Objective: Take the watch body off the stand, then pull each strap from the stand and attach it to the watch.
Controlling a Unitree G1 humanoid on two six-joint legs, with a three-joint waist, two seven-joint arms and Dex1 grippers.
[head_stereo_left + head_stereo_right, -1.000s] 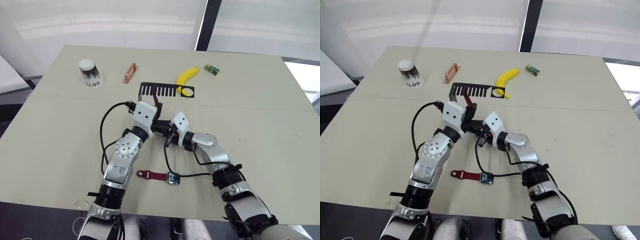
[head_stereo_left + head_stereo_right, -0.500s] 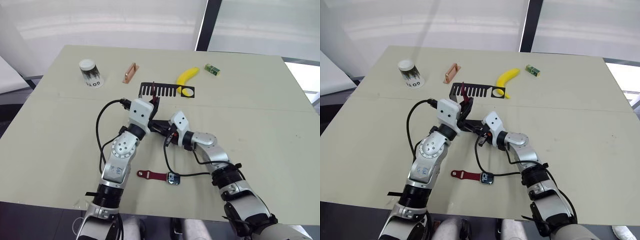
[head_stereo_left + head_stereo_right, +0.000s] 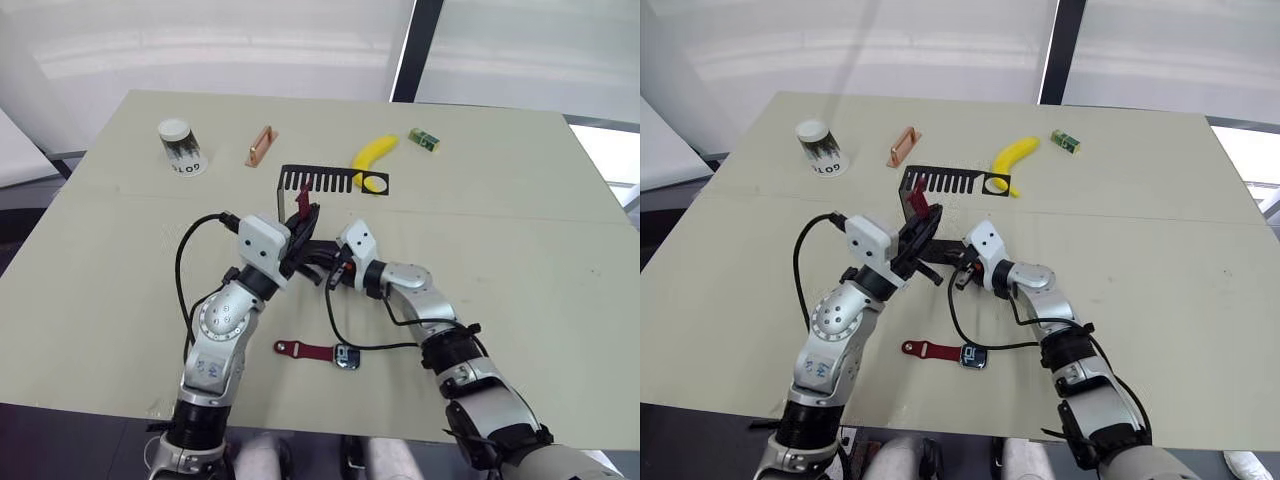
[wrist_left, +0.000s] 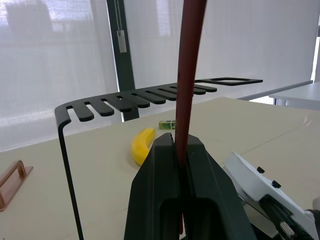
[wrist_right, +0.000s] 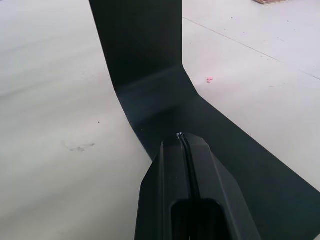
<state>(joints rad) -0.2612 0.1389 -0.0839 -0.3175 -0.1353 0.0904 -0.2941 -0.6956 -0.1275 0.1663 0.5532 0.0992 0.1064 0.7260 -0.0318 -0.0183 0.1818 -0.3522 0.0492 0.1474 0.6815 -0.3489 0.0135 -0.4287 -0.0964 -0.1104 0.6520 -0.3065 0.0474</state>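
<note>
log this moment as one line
left tool: shut on strap | right tool: shut, on stand base | watch: on table

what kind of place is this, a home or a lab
Most likely a lab or test room: a plain beige table holds unrelated props, including a banana, a paper cup and a black stand, with frosted window panels behind it.

Beige table (image 3: 540,200); white blinds (image 3: 250,40) behind, daylight.
</note>
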